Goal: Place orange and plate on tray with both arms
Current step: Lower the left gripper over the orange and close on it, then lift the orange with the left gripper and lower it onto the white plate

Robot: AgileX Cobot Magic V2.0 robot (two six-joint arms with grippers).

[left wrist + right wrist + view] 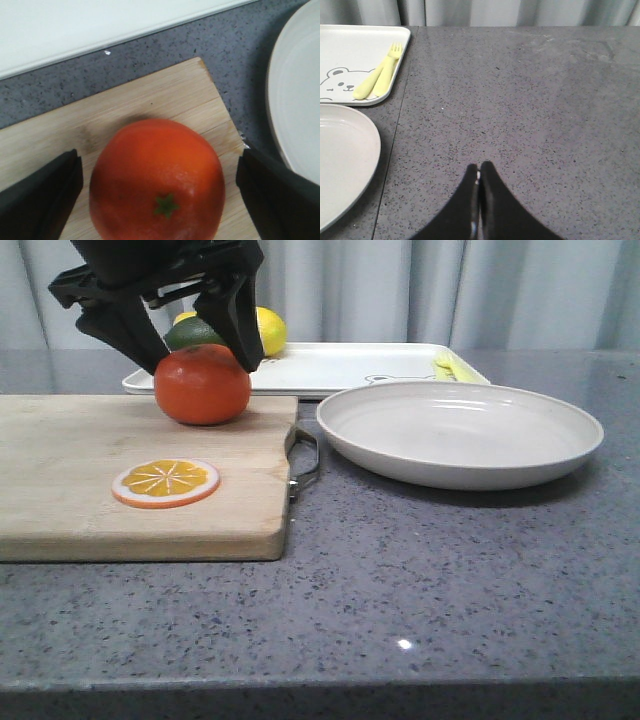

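The orange [202,385] sits on the far right part of a wooden cutting board [140,470]. My left gripper [190,335] is open just above it, one finger on each side. In the left wrist view the orange [157,180] lies between the fingers [40,195], with a gap on each side. The cream plate [460,430] rests on the table right of the board. The white tray [340,365] lies behind both. My right gripper [479,167] is shut and empty over bare table, to the right of the plate [340,160]; the front view does not show it.
An orange slice disc [166,482] lies on the board's near part. A lemon [270,330] and a green fruit [190,333] sit at the tray's far left. Yellow cutlery [377,75] lies on the tray's right edge by the bear drawing [335,82].
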